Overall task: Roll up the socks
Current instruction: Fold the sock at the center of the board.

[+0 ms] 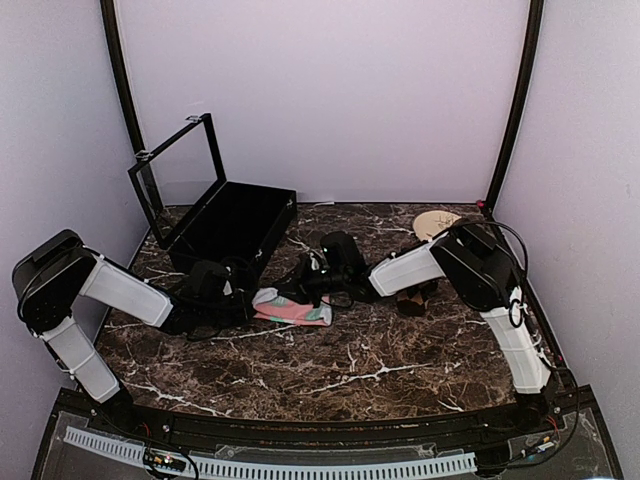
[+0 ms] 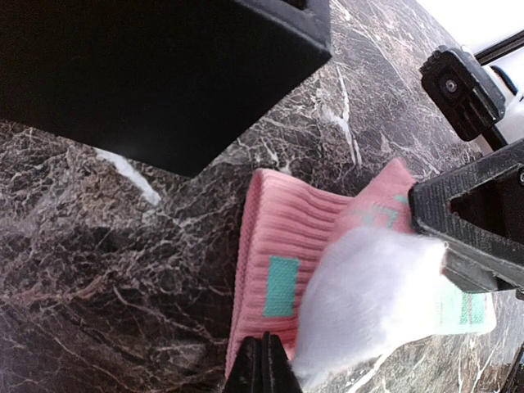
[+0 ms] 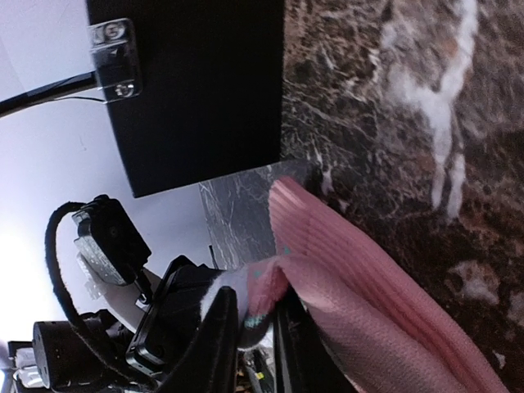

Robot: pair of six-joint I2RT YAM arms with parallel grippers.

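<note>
Marble table (image 1: pixel 380 365), lilac walls (image 1: pixel 330 90) — pink sock (image 1: pixel 295 308)

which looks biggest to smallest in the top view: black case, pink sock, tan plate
1. black rectangular open-lidded case
2. pink fabric sock with green patches
3. round tan plate, which is partly hidden behind the right arm, so its rank against the sock is unsure

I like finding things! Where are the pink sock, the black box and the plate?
pink sock (image 2: pixel 278 246), left wrist view, ribbed cuff.
black box (image 1: pixel 235 225), top view, bare inside floor.
plate (image 1: pixel 437 222), top view, bare tan face.
</note>
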